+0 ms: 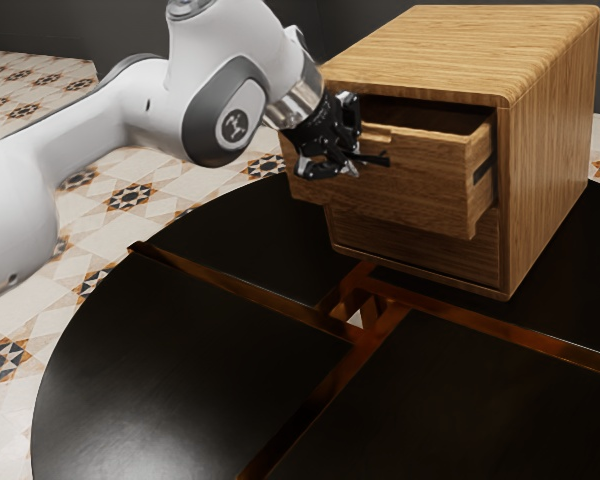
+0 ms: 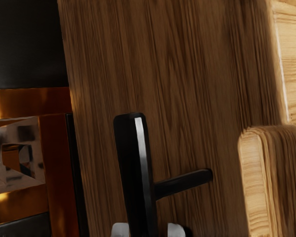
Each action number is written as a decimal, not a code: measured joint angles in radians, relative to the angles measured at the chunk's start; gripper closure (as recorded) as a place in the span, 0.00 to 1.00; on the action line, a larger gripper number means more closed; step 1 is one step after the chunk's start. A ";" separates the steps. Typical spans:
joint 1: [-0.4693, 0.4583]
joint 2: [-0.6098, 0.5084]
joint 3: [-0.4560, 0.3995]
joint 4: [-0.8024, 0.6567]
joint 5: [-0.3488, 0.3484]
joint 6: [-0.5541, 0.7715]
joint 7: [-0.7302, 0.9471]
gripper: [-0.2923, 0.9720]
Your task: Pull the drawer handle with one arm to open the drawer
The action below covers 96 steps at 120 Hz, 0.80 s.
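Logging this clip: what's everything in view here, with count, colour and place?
cabinet: one, light wood, standing on the table at the exterior view's right
upper drawer: one, light wood, pulled partly out of the cabinet
lower drawer: one, light wood, flush in the cabinet under the upper one
handle: one, black bar on a stub, on the upper drawer's front
table: one, round, black top
strips: a cross of copper-brown bands set in the table top
floor: pale tiles with dark star patterns, beyond the table
arm: one, white and grey, coming in from the exterior view's left
gripper: one, black, at the handle
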<state>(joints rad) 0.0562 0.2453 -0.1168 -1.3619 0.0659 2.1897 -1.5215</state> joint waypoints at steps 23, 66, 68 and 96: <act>0.003 -0.081 0.002 -0.091 -0.001 0.005 0.000 0.85; 0.007 -0.224 0.003 -0.259 -0.016 0.008 -0.002 0.85; 0.007 -0.232 0.004 -0.268 -0.018 0.008 -0.002 0.85; 0.009 -0.314 0.005 -0.366 -0.032 0.010 -0.004 0.85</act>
<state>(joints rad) 0.0657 -0.0685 -0.1115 -1.7279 0.0341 2.1999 -1.5259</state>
